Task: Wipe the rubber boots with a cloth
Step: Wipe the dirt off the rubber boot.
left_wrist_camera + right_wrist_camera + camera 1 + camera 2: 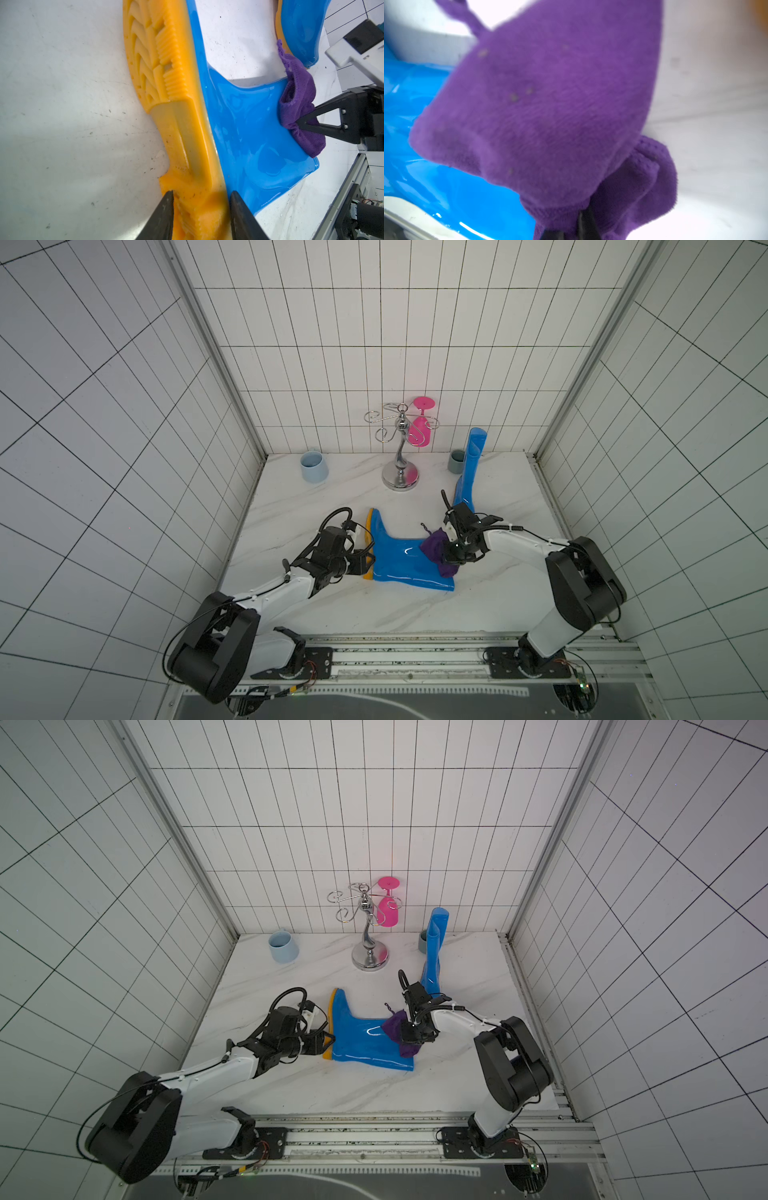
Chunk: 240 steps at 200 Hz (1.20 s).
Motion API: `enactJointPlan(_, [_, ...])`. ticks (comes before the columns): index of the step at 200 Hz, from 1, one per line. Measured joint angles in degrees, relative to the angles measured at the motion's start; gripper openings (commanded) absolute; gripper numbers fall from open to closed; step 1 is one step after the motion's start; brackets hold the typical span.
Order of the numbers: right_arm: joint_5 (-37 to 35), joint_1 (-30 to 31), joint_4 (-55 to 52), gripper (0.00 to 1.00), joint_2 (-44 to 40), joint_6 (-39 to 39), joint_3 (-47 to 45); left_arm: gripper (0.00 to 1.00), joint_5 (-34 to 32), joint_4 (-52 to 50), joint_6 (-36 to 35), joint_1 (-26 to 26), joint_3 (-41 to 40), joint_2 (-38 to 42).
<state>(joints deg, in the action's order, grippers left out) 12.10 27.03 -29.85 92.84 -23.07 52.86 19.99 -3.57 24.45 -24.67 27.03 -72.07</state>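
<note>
One glossy blue rubber boot (405,562) (365,1042) lies on its side mid-table, its orange-yellow sole (176,104) facing left. My left gripper (366,563) (329,1042) (201,194) is part open around the heel of that sole, one finger on each side. The dark-purple cloth (433,549) (394,1028) (299,99) (550,99) rests on the boot's shaft near its opening, bunched in my right gripper (448,556) (409,1036) (579,220), which is shut on it. The other rubber boot (471,466) (434,948) stands upright at the back right.
A light blue cup (313,466) sits at the back left and a grey cup (456,461) behind the standing boot. A chrome stand (400,464) at the back middle carries a hanging pink glass (417,429). Tiled walls enclose the marble table (332,614).
</note>
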Motion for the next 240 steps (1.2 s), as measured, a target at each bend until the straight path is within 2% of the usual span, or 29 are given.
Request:
enactJointPlan(50, [-0.8, -0.3, -0.6, 0.0, -0.2, 0.0, -0.1, 0.43, 0.3, 0.1, 0.0, 0.1, 0.0, -0.2])
enactJointPlan(75, [-1.3, 3.3, -3.1, 0.0, 0.2, -0.5, 4.2, 0.43, 0.3, 0.1, 0.0, 0.1, 0.0, -0.2])
enactJointPlan(116, [-0.2, 11.8, -2.4, 0.0, 1.3, -2.7, 16.8, 0.43, 0.5, 0.2, 0.0, 0.2, 0.0, -0.4])
enactJointPlan(137, [1.2, 15.1, -0.4, 0.0, 4.1, -3.8, 21.4, 0.43, 0.5, 0.3, 0.0, 0.2, 0.0, -0.4])
enactJointPlan(173, [3.3, 18.1, 1.2, 0.0, 13.6, -4.5, 27.5, 0.43, 0.5, 0.3, 0.0, 0.2, 0.0, -0.4])
enactJointPlan(206, [4.2, 18.4, 1.3, 0.0, 18.8, -4.5, 28.1, 0.43, 0.6, 0.3, 0.0, 0.1, 0.0, -0.4])
enactJointPlan(240, [3.8, 18.0, 1.1, 0.0, 18.8, -3.8, 27.9, 0.43, 0.7, 0.3, 0.0, 0.1, 0.0, -0.4])
